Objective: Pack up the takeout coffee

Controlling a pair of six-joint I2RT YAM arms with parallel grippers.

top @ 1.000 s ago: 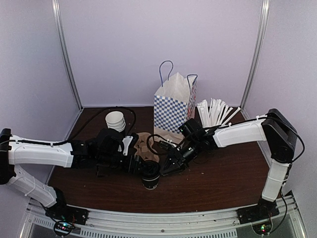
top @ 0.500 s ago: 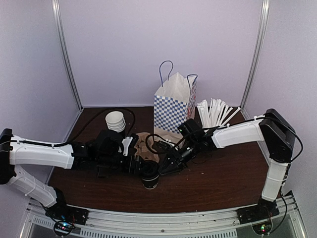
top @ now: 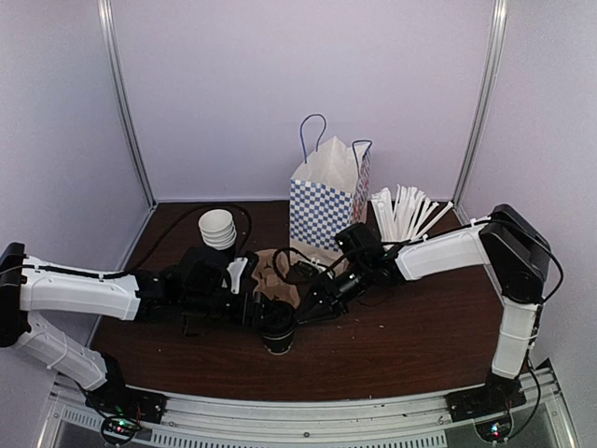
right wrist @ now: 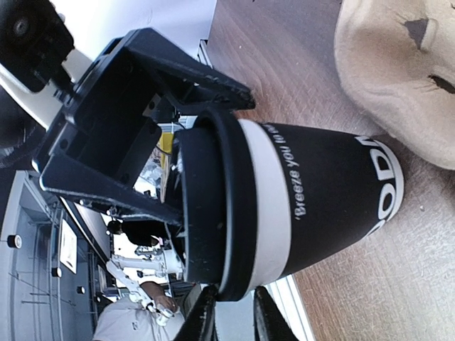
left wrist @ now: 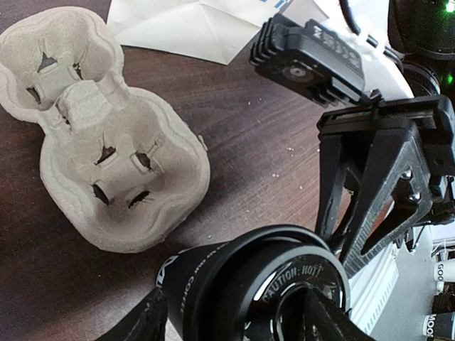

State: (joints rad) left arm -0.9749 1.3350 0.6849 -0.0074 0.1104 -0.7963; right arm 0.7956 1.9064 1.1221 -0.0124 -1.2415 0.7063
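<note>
My left arm [top: 84,289] stretches low and inward, my left gripper [top: 270,315] spread wide. My right arm [top: 438,252] reaches in opposite, wrist tipped down, my right gripper [top: 303,313] with fingers [right wrist: 202,316] nearly together.

Robot lab test cell: dark wood table [top: 420,345] boxed in by plain lilac panels [top: 298,84] on aluminium posts [top: 126,103], arm bases [top: 480,401] bolted to a slotted aluminium rail [top: 308,415] at the near edge.

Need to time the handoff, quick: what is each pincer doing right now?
Left pincer: closed on the small black paper cup with black plastic lid.
Right pincer: nearly closed at that cup's rim; grip cannot be told.
</note>
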